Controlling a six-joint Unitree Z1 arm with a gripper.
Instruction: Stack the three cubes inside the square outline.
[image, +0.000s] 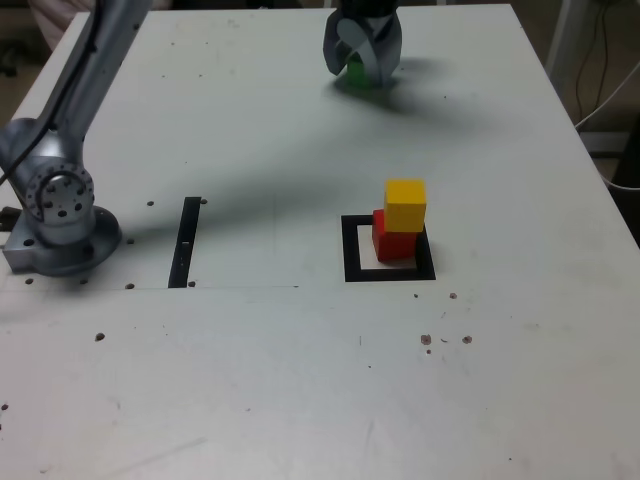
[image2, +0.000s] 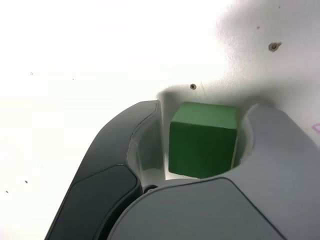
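At the far side of the table the green cube (image: 356, 72) rests on the surface, mostly hidden by my gripper (image: 362, 58). In the wrist view the green cube (image2: 202, 140) sits between the jaws of my gripper (image2: 205, 107). They stand close on both sides with thin gaps, so the gripper is open and narrow. The yellow cube (image: 405, 204) sits on the red cube (image: 392, 243), shifted toward the exterior view's right. The red cube stands inside the square outline (image: 352, 250).
The arm's base (image: 60, 215) is bolted at the exterior view's left, its links reaching over the table's far left. A straight black strip (image: 185, 243) lies between the base and the square outline. Small holes dot the tabletop (image: 300, 380).
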